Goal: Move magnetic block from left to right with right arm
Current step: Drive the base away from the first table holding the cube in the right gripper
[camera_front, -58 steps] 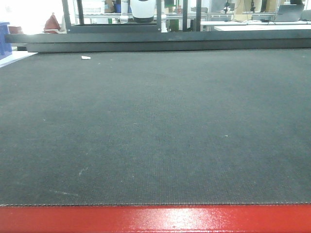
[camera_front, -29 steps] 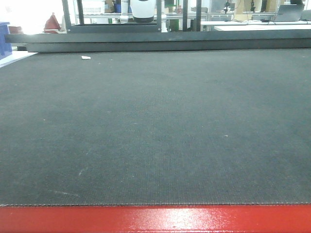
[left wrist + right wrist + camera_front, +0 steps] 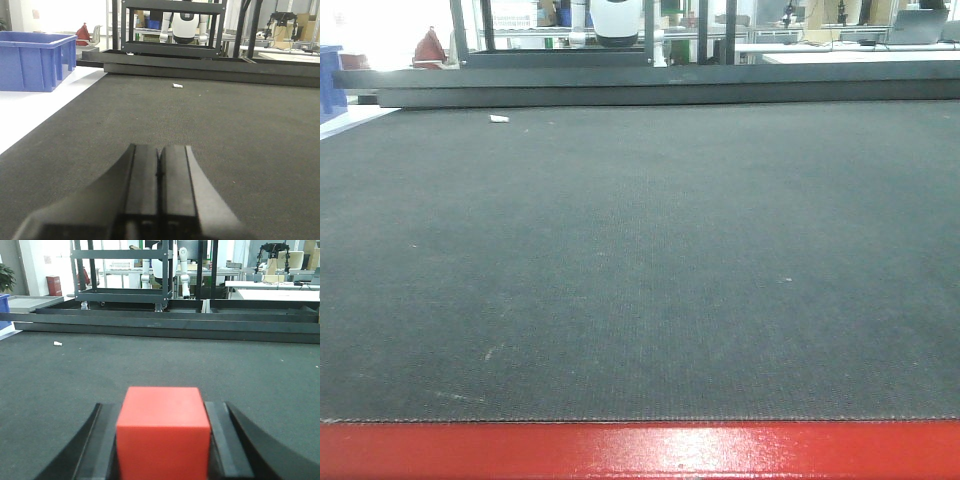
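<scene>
Red magnetic block (image 3: 163, 432) clamped in right claw (image 3: 163, 412), left claw (image 3: 159, 152) pressed together, dark mat (image 3: 640, 260) unchanged from earlier.

Robotics lab: metal racks (image 3: 122, 291), white robot (image 3: 186, 27) (background), workbenches (image 3: 280, 294).

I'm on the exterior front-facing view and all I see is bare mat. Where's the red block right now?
Observer: In the right wrist view, the magnetic block is clamped in the right claw, with its front face square to the camera.
Operator: And the left claw, is it carrying anything?
Observer: No. The left wrist view shows the left claw shut with nothing in it, pointing across the mat.
</scene>
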Controlling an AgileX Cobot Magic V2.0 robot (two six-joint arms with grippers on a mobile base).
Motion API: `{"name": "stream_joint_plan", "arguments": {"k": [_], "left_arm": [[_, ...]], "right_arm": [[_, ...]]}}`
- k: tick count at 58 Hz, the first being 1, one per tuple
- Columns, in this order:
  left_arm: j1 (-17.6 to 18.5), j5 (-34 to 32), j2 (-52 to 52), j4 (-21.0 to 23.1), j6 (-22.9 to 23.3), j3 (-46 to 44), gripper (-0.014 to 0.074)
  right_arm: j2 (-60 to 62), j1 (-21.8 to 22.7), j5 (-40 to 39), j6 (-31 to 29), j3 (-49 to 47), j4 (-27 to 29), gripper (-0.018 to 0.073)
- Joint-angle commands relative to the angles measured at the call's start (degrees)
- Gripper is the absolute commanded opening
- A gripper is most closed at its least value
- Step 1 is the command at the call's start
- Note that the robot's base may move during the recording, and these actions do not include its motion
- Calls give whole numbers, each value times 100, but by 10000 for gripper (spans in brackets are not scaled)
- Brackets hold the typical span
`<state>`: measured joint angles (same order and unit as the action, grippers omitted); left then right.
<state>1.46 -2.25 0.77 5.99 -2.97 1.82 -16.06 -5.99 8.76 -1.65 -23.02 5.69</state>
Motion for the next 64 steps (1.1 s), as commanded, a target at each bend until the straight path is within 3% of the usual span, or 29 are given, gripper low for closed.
{"name": "stream_joint_plan", "arguments": {"k": [1, 64], "left_arm": [[-6, -496, 68, 27, -1, 44, -126], [-6, -496, 68, 27, -1, 44, -126]], "right_arm": [[-39, 39, -481, -65, -163, 11, 277], [-39, 39, -481, -60, -163, 11, 277]]}}
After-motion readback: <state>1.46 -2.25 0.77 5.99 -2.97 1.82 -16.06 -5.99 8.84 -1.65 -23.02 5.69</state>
